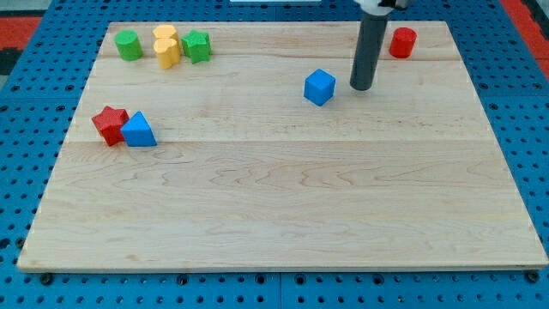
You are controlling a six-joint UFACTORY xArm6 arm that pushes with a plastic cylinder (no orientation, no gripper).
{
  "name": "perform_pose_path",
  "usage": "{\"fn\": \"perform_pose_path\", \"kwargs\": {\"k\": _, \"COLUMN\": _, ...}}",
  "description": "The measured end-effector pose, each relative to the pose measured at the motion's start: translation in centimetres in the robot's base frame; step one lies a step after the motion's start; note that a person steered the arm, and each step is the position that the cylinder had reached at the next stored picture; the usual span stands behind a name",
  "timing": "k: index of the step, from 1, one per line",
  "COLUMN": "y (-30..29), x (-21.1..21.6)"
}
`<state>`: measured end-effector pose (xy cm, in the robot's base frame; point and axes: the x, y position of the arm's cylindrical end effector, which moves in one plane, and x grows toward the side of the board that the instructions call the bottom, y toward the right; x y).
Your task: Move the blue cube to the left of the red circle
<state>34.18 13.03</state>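
1. Worktop: pale wooden board on a blue pegboard; blocks sit mostly along the view's top and left.
2. My tip: rod stands upright, just to the view's right of the blue cube, a small gap showing. No gripper on this arm.
3. Blue cube: upper middle, well apart from the red circle, which lies up and to the view's right, near the top edge.
4. Top-left cluster: green cylinder, yellow block, green block.
5. Left edge: red star-like block touching blue triangle.
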Motion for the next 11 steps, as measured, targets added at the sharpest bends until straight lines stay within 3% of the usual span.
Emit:
{"fn": "perform_pose_path", "kwargs": {"k": 1, "y": -0.7, "x": 7.7}}
{"fn": "perform_pose_path", "kwargs": {"k": 2, "y": -9.0, "x": 3.9}}
{"fn": "perform_pose_path", "kwargs": {"k": 4, "y": -1.8, "x": -2.3}}
{"fn": "perform_pose_path", "kwargs": {"k": 5, "y": -3.9, "x": 0.9}}
{"fn": "perform_pose_path", "kwargs": {"k": 6, "y": -7.4, "x": -2.1}}
{"fn": "perform_pose_path", "kwargs": {"k": 8, "y": 0.2, "x": -6.3}}
{"fn": "perform_pose_path", "kwargs": {"k": 9, "y": -3.7, "x": 0.2}}
{"fn": "perform_pose_path", "kwargs": {"k": 10, "y": -11.5, "x": 12.3}}
{"fn": "perform_pose_path", "kwargs": {"k": 11, "y": -26.8, "x": 16.0}}
